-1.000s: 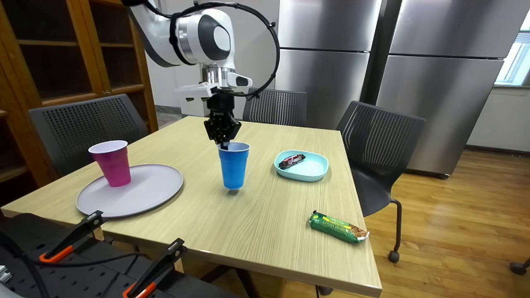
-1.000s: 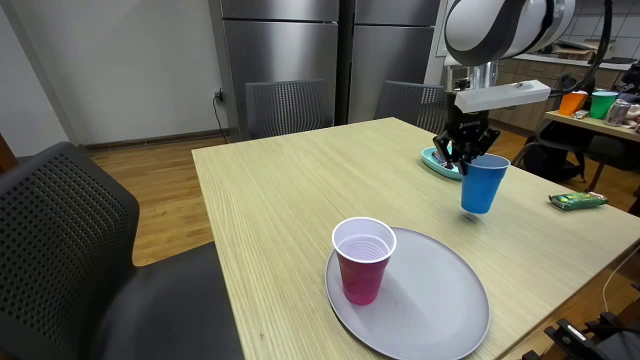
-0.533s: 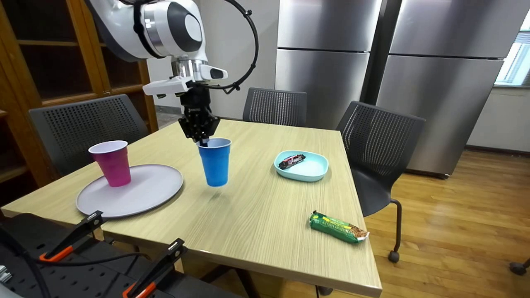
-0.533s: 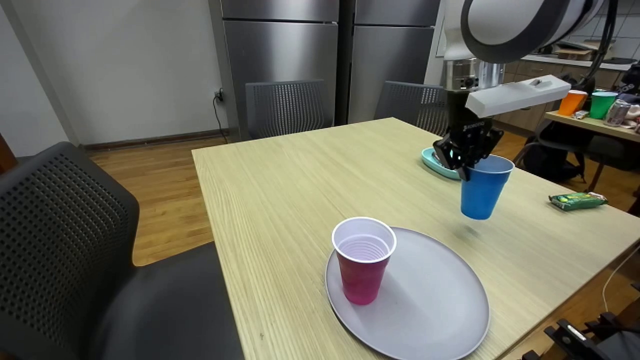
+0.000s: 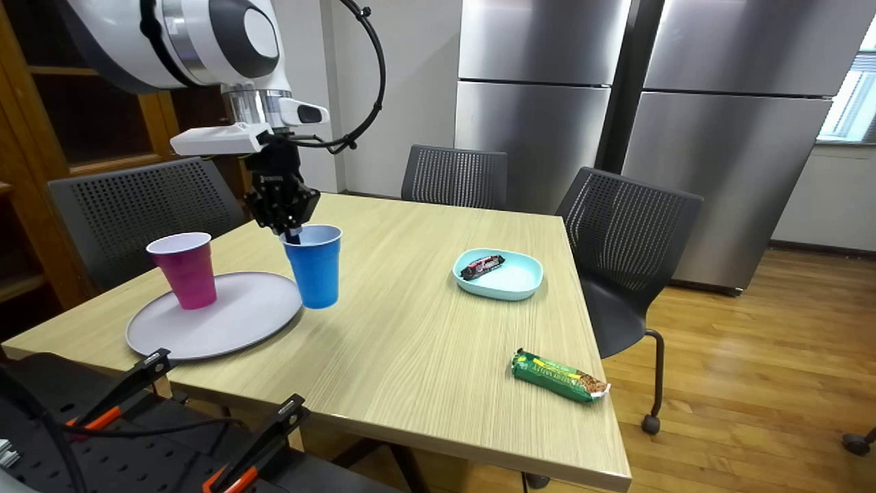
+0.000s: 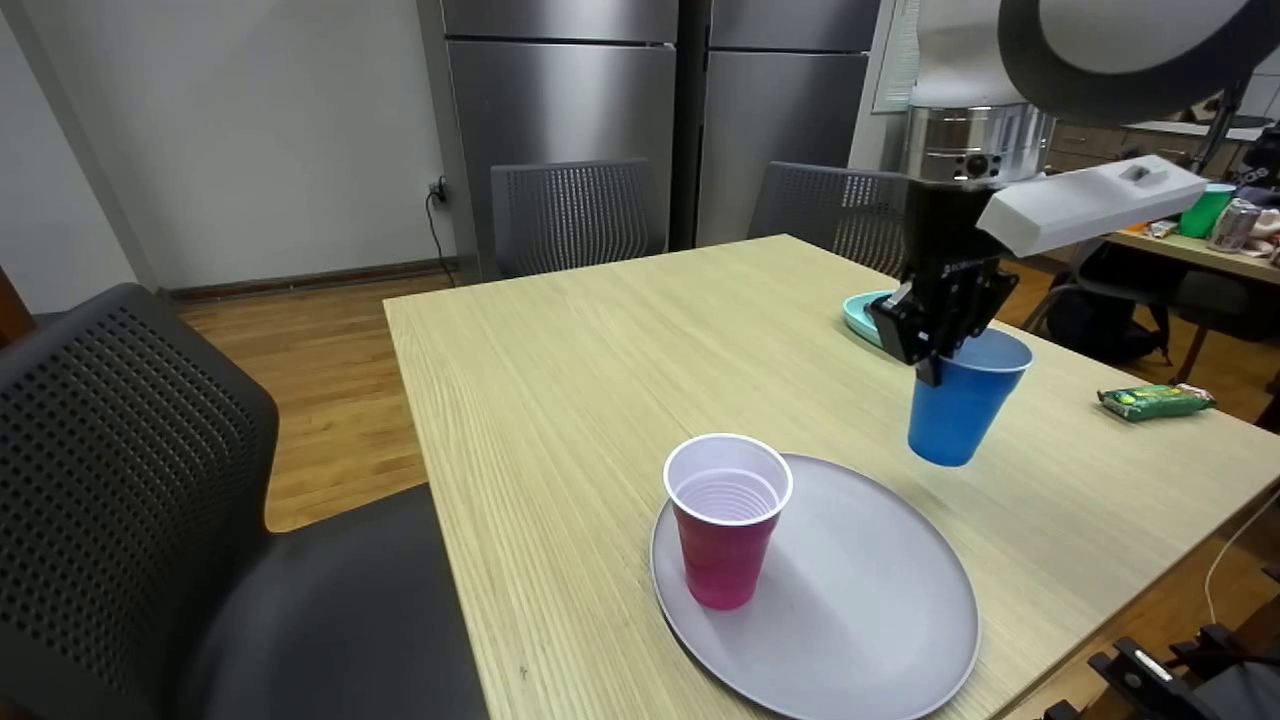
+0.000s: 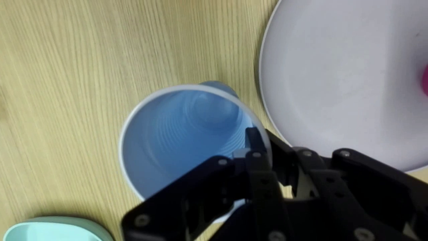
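Blue cup [image 5: 315, 274] aloft, not set down.
Gripper [image 7: 265, 142] nearly closed, pinching the cup at its rim from inside and out; cup tilts slightly, clear of the table [image 5: 424, 356], near the grey plate [image 6: 870, 610]. Grasp and lift look done; release not yet. Pink cup [image 6: 728, 560] stands on the plate.
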Robot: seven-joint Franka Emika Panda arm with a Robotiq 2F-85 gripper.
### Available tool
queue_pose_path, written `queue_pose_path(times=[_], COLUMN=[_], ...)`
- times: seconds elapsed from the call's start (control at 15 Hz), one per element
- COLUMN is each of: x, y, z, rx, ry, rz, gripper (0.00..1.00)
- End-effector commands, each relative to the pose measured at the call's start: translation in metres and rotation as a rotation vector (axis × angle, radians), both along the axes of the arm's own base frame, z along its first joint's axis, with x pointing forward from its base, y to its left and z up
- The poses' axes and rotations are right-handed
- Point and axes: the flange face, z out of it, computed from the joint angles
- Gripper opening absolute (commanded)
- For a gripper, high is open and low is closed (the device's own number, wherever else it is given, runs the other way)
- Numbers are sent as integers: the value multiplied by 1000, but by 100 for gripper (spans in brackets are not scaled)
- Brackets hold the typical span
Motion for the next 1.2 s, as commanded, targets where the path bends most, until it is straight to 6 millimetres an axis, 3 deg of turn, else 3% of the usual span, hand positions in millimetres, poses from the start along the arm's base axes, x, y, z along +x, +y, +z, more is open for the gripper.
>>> queue_pose_path(times=[0.0,0.4,1.13], x=[-21,-37,-49], y=[15,42,77], z=[16,16,-10], rx=[32,52,70], ry=[-34,-26,27], rz=[71,200,426], gripper=[2,2,2])
